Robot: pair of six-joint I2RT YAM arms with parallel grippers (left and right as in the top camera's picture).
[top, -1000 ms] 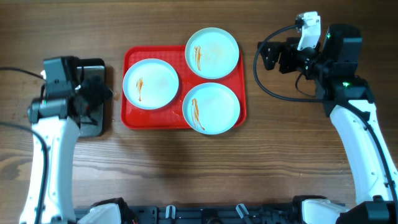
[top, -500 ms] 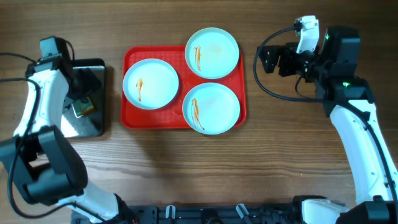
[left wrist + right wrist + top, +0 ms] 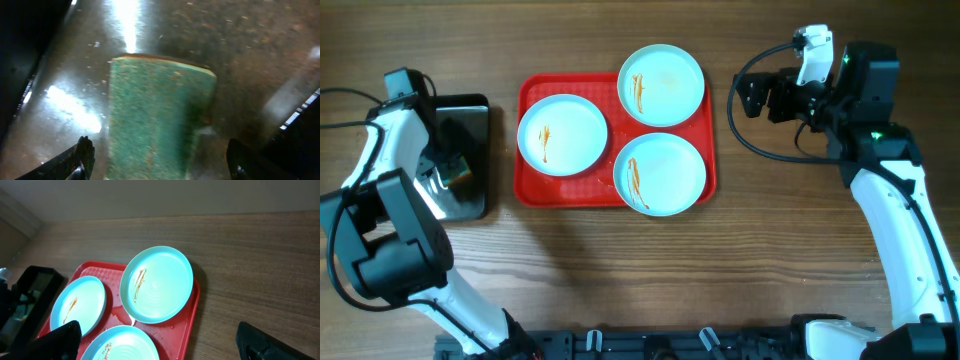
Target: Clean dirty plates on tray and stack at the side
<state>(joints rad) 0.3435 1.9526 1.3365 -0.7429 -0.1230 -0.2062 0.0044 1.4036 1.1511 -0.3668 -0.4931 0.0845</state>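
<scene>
left wrist view
left claw [image 3: 159,161]: fingers apart, one on each side of the sponge [image 3: 160,110] with a gap at both; clamped on nothing.
sponge: green, lying on the shiny floor of the black tray [image 3: 240,50]; the picture is blurred.
risk: if i close off-centre i catch only one edge, and the sponge twists out on the lift.
risk: if i go too low my tips scrape the floor of the black tray.

right wrist view
right claw [image 3: 162,339]: tips wide apart, nothing between them, held above the table [image 3: 250,255] and looking toward the red tray [image 3: 190,320].
plates [image 3: 156,285]: three, all on the red tray, each with orange-brown streaks.
risk: nothing pins a plate, so a wipe could push it along or spin it.

overhead view
left arm: over the black tray, left of the red tray.
right arm: well to the right of the red tray, touching nothing.
far plate [image 3: 661,85]: overhangs the red tray's far rim.
risk: pressing on the overhanging side may tip it or slide it onto the table.
stack: none beside the red tray yet.
risk: stacking a half-wiped plate smears sauce onto the next.
</scene>
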